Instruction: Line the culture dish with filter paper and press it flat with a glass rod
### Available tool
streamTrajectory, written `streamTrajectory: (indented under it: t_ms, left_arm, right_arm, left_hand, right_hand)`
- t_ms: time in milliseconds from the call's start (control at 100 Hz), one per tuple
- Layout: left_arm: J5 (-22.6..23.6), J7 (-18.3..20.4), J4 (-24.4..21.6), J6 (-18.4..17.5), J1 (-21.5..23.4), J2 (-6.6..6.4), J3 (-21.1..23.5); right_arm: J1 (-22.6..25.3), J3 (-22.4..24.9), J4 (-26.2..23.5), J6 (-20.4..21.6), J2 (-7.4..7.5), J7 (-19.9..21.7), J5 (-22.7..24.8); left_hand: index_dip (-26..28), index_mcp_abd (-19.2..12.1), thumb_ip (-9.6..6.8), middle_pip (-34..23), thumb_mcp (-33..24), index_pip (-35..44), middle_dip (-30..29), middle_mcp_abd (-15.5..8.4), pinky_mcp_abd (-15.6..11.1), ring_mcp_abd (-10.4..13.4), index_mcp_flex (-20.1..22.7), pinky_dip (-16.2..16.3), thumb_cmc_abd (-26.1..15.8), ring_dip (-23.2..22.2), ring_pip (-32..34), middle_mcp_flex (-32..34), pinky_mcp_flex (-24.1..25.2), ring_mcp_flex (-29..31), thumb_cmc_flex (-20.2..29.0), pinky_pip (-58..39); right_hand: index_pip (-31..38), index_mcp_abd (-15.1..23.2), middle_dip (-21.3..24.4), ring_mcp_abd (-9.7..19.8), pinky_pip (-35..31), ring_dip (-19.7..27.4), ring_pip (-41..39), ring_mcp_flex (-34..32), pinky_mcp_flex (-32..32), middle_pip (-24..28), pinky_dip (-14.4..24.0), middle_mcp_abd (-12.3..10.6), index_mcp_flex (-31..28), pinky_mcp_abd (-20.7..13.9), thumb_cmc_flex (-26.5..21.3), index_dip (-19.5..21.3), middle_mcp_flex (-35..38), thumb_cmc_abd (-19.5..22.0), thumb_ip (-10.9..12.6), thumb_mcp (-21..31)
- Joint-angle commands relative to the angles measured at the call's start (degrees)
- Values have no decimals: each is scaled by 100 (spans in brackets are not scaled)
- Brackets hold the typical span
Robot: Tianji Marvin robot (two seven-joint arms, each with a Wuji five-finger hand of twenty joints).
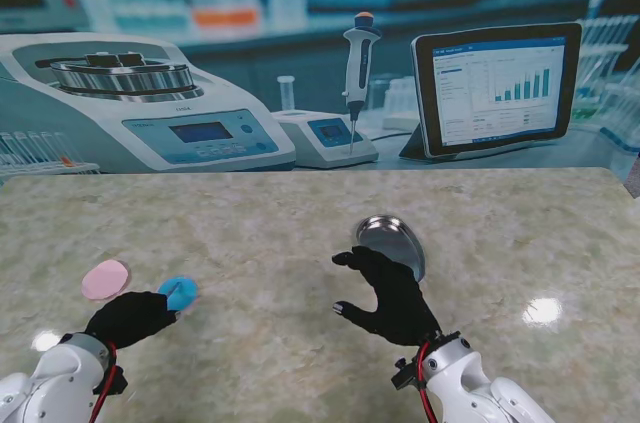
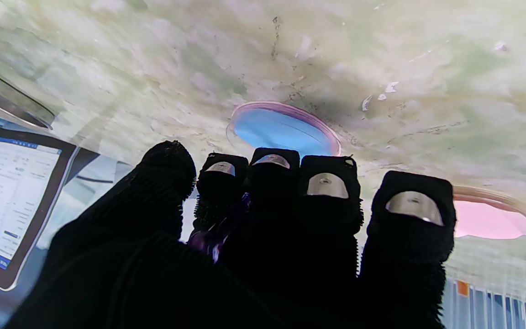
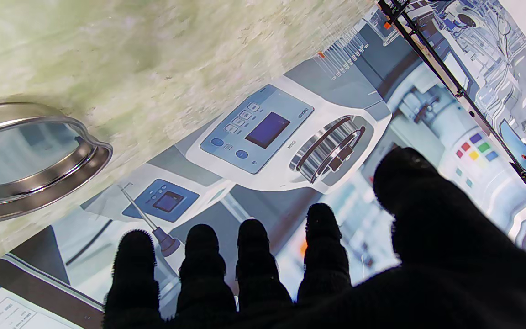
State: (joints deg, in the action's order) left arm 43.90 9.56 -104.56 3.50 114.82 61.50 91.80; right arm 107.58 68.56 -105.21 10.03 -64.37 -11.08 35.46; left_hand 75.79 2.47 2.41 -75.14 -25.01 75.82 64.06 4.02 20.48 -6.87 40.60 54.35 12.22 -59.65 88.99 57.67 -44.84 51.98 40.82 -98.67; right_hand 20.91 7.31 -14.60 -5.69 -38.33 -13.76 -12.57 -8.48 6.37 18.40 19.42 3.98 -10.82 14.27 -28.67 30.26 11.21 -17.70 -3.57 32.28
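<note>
A blue disc point(image 1: 178, 292) inside a clear, pink-tinged rim lies on the marble table at the near left, with a pink disc point(image 1: 105, 279) just to its left. Both show in the left wrist view, blue disc point(image 2: 281, 130) and pink disc point(image 2: 491, 218). My left hand point(image 1: 130, 318) is pinched nearly shut, its fingertips at the blue disc's near edge. A purplish glint shows between thumb and index; it is the glass rod. My right hand point(image 1: 385, 293) hovers with fingers spread, just nearer to me than a shiny steel dish point(image 1: 390, 243). The glass rod is held in my left hand.
The steel dish point(image 3: 30, 155) appears in the right wrist view beside my spread fingers point(image 3: 254, 256). Behind the table's far edge hangs a printed lab backdrop with a centrifuge point(image 1: 130, 93), a pipette and a tablet point(image 1: 497, 88). Marble surface stretches to the right of the steel dish.
</note>
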Motion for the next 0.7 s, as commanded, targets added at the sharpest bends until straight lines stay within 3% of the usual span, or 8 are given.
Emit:
streamTrajectory:
  t_ms: [0,180,540,690]
  left_arm:
    - [-20,19,40,52,-55,-5,-41]
    - [-34,14,5,41,-58,-4,-46]
    - [-18,-27,-556,-291,606,37,411]
    - [7,72,-644,-276,725,28,451]
  right_arm:
    - [43,-10,-14,-20,-18,15,-16]
    - [46,-8,-16,-24,-18,20,-19]
    - [39,-10,-11,-10,-19,11,-20]
    - [39,-13,-10,1,-18,11,-17]
  left_hand:
    - [183,499,-92,-343,-142,350,-11,-412,-63,518,113,-135,-52,59,289,194,-151,238,-77,-729]
    - [184,499,-88,-347,-160,350,-13,-419,-51,518,112,-136,-48,60,289,200,-148,238,-90,-728]
    - [183,490,-89,-345,-148,348,-20,-435,-65,507,111,-138,-66,61,293,205,-177,246,-92,-745]
    - [181,473,-93,-342,-127,342,-23,-442,-84,530,100,-146,-81,66,290,199,-182,246,-85,-748]
  right_hand:
    - [1,88,-27,196,-105,81,174,194,60,-56,98,-149,175,-127,-13,23,-119,153,114,-82]
    - [0,91,-27,196,-103,81,174,190,61,-57,97,-142,176,-124,-14,24,-120,155,114,-82]
    - [-2,95,-27,197,-103,81,177,190,61,-59,97,-141,176,-126,-11,24,-122,153,113,-84]
    - [-3,88,-26,197,-103,81,178,192,61,-60,97,-137,176,-125,-12,23,-120,155,114,-85]
